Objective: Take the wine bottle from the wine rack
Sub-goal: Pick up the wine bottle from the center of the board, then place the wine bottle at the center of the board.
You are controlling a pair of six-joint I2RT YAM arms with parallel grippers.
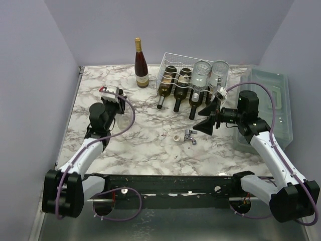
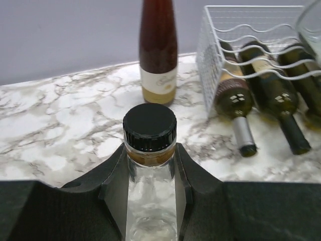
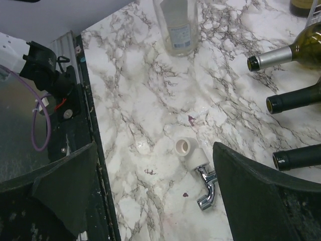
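**Bottle off the rack:** My left hand was closed tight on a clear bottle, gripping it just below its black screw cap, which stood up past my fingertips. The glass was see-through, and I could not tell whether anything was inside.

The bottle was off the wine rack, which sat ahead of that hand and to its right on the marbled surface. Four bottles lay in the rack's lower cradles, their necks poking out of the near side. Two clear glass bottles lay on its upper tier. Straight ahead of my left hand, just left of the rack, a dark red bottle with a pale label stood upright on its own.

My right hand hung wide open above the surface, gripping nothing. A small white fitting and a chrome tap piece lay beneath the gap between its fingers, and three of the racked bottles' necks reached in just beyond one finger. A translucent lidded bin sat to the outer side of my right hand, its contents impossible to make out.
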